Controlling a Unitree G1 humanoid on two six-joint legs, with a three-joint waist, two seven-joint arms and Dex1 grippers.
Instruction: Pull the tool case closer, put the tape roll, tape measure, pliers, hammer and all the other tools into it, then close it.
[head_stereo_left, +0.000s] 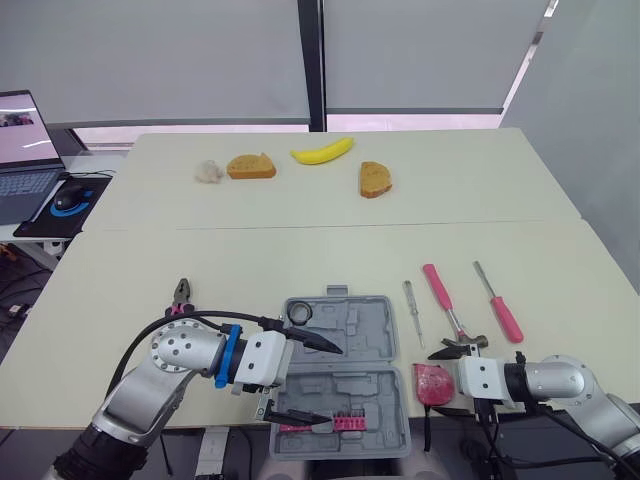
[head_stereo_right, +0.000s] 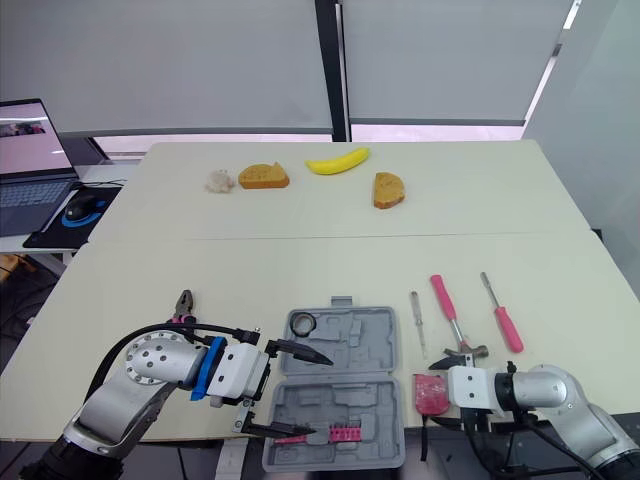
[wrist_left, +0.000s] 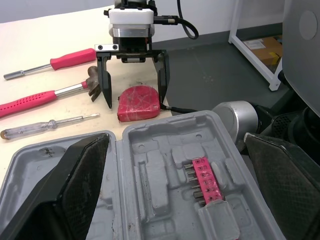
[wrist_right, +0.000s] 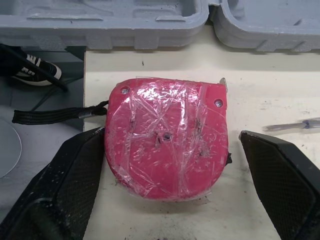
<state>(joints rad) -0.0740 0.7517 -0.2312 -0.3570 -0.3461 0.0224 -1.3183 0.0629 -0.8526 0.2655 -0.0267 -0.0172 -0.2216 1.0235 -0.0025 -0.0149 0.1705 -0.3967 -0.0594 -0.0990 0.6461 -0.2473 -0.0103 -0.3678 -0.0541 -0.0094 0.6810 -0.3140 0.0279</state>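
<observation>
While the right tool (wrist_left: 135, 101) straddles the tape measure (wrist_right: 167, 137), its two fingers stand apart, one on each side of the pink housing, and nothing is clamped yet. The tape measure lies at the near edge of the desk (head_stereo_left: 300, 260), just beside the right wall of the tool case (head_stereo_left: 385, 325). Its black strap hangs over the edge.

Tool case: grey, opened flat, at the near edge of the desk between the two arms. Judgement: the pull-closer step is done. A black ring, which I take for the tape roll (head_stereo_left: 300, 313), sits in the far-left recess of the far half. A pink bit holder (wrist_left: 205, 180) is seated in the near half. The other recesses look empty.

Left tool (head_stereo_left: 333, 388): hovers over the case, fingers wide apart, holding nothing.

Outside the case:
- pliers (head_stereo_left: 182, 295), on the desk left of the case and apart from it
- clear-handled tester screwdriver (head_stereo_left: 412, 308), right of the case
- hammer (head_stereo_left: 443, 298), pink handle, head lying near the tape measure
- pink-handled screwdriver (head_stereo_left: 497, 302), farthest right

Estimate: early stage, with one loose item stowed. The tape measure looks to be the pick in hand. Left to do: tape measure, pliers, hammer, both screwdrivers, then fold the case shut. The banana (head_stereo_left: 322, 151) and bread slices on the far side of the desk are no part of the job.
</observation>
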